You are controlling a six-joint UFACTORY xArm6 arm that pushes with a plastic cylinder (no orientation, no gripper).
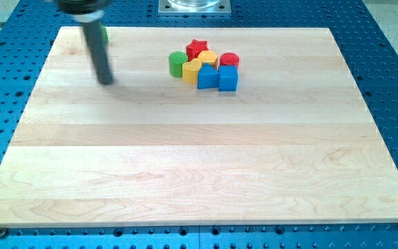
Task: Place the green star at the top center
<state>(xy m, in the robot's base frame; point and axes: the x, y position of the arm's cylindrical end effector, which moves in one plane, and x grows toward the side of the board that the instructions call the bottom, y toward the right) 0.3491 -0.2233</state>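
Up in the upper left of the frame, the rod's tip (106,81) was sitting on the wooden board (199,166), and right behind the rod you could just catch a sliver of green (105,33) at the board's top-left edge. I took that to be the green star, though honestly the rod hid most of it, so I couldn't make out the shape. There was nothing to open or close on this arm, it was just a bare stick holding nothing, with the tip a little below the green piece and apart from it.

Over at top center there was a tight cluster: a green cylinder (177,63), a red star (197,48), two yellow blocks (197,66), a red cylinder (229,61) and two blue blocks (218,77), all touching or nearly so.

My guess on handling: a small, light, rigid block that would slide easily on smooth wood, but star points tend to make it spin off a thin rod. No gripping here, so I'd have pushed from its left side, through the middle, nudging it rightward along the top edge. The cluster looked like it could get bumped.
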